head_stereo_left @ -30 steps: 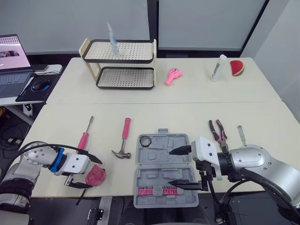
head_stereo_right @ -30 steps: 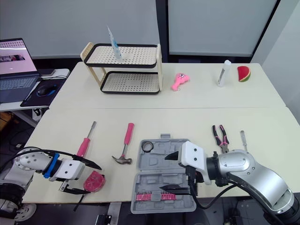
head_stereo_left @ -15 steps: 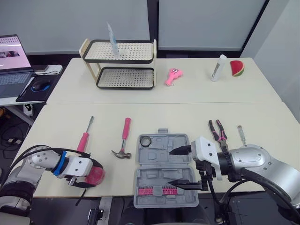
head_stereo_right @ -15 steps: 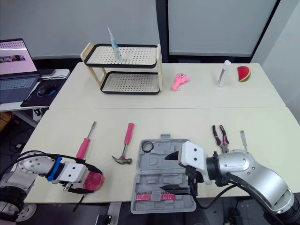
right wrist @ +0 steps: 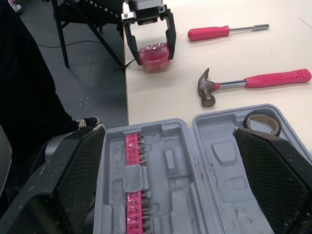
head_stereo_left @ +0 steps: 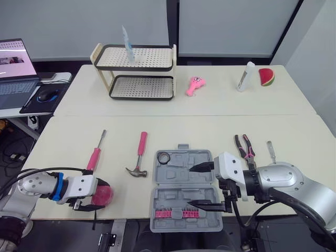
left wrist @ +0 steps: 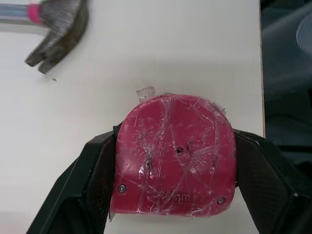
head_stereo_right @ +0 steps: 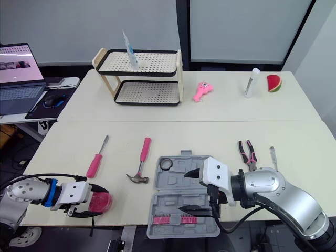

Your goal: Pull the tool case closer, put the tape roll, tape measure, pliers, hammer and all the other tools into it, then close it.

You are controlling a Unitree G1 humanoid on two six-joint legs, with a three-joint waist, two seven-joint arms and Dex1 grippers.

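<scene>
The grey tool case (head_stereo_left: 176,220) lies open at the table's front edge, a row of pink bits (right wrist: 132,181) in its near half and the tape roll (head_stereo_left: 162,157) in the far-left corner. My right gripper (head_stereo_left: 196,186) hovers open over the case with nothing between its fingers. At the front left, my left gripper (head_stereo_left: 96,195) is shut on the pink tape measure (left wrist: 173,151), which rests on the table. The pink-handled hammer (head_stereo_left: 137,156) and pink screwdriver (head_stereo_left: 94,155) lie left of the case. The pliers (head_stereo_left: 244,146) and a small grey tool (head_stereo_left: 271,151) lie to its right.
A two-tier rack (head_stereo_left: 139,73) stands at the back left, with a pink toy (head_stereo_left: 194,85), a white bottle (head_stereo_left: 244,76) and a watermelon slice (head_stereo_left: 266,76) further right. A laptop (head_stereo_left: 13,63) sits on a side desk on the left.
My left gripper has gone from wide open beside the tape measure to shut on it, and both have slid slightly left. The right gripper has not moved.
</scene>
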